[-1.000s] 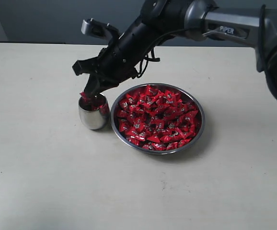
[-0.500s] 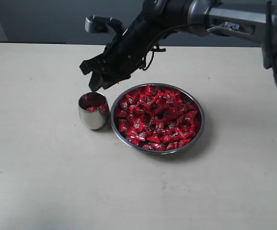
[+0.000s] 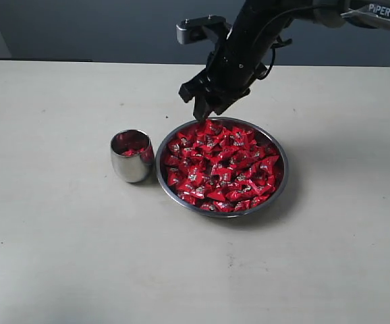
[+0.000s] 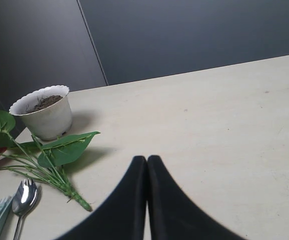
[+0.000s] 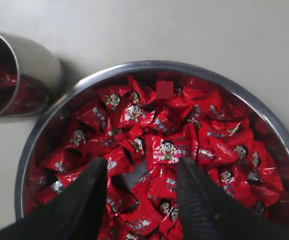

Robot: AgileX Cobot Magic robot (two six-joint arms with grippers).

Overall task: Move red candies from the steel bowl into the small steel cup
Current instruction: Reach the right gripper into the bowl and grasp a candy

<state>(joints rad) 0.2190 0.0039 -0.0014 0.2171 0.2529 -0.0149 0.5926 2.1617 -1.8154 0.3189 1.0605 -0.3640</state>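
Observation:
The wide steel bowl point(image 3: 279, 181) sits mid-table, heaped with red candies point(image 3: 222, 165). Just left of it stands the small steel cup point(image 3: 131, 162), with a few red candies inside. My right gripper point(image 3: 205, 115) hovers over the bowl's far-left rim, open, nothing between its fingers. In the right wrist view the bowl point(image 5: 279, 135) fills the frame, the red candies point(image 5: 167, 147) lie below the open gripper point(image 5: 142, 167), and the cup point(image 5: 32, 65) shows at the edge. My left gripper point(image 4: 147, 159) is shut and empty, over bare table away from the bowl.
In the left wrist view a white plant pot point(image 4: 44, 112) with soil, a leafy green sprig point(image 4: 59, 150) and a spoon point(image 4: 23, 197) lie on the beige table point(image 4: 224, 125). A dark wall runs behind the table.
My right gripper moved away from the cup, leaving a candy in it, and swung right to the bowl's far-left rim, now open and empty.

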